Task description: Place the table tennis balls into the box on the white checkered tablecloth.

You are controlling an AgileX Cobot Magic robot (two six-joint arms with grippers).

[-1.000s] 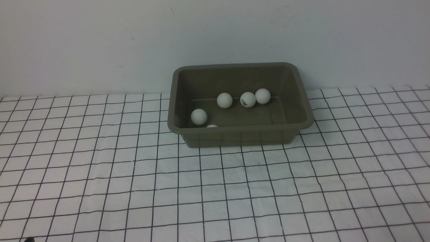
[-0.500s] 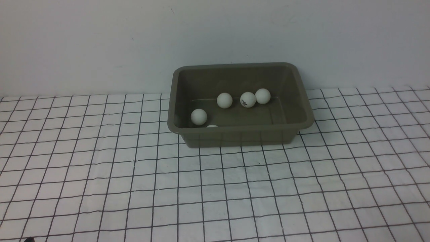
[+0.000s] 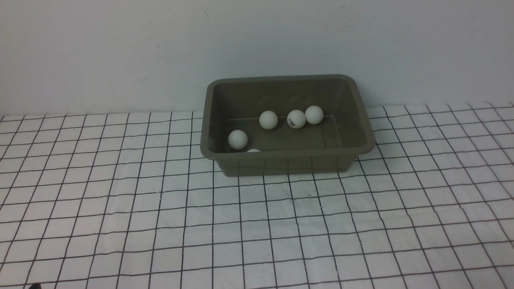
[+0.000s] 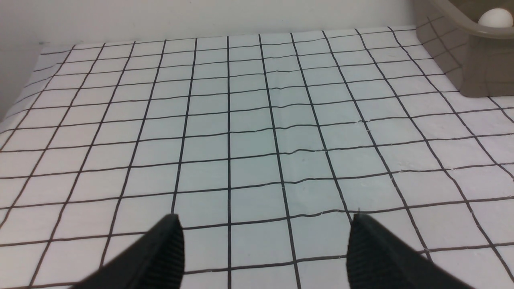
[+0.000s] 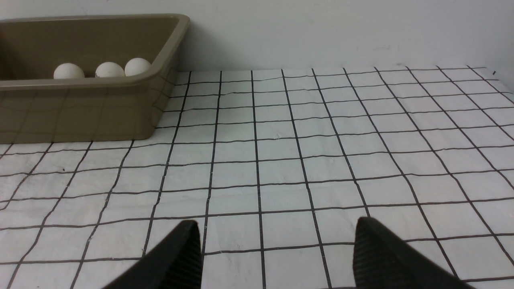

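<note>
Left hand (image 4: 263, 241): fingers spread wide, nothing held, above bare white checkered tablecloth (image 3: 120, 208). Five table tennis balls (image 3: 268, 119) inside box (image 3: 281, 162) at table's far centre, one half hidden behind near wall. Light, smooth, prone to roll; pinch across the middle. Right hand (image 5: 277, 245): open and empty. Wide clear cloth both sides; wall close behind box.
</note>
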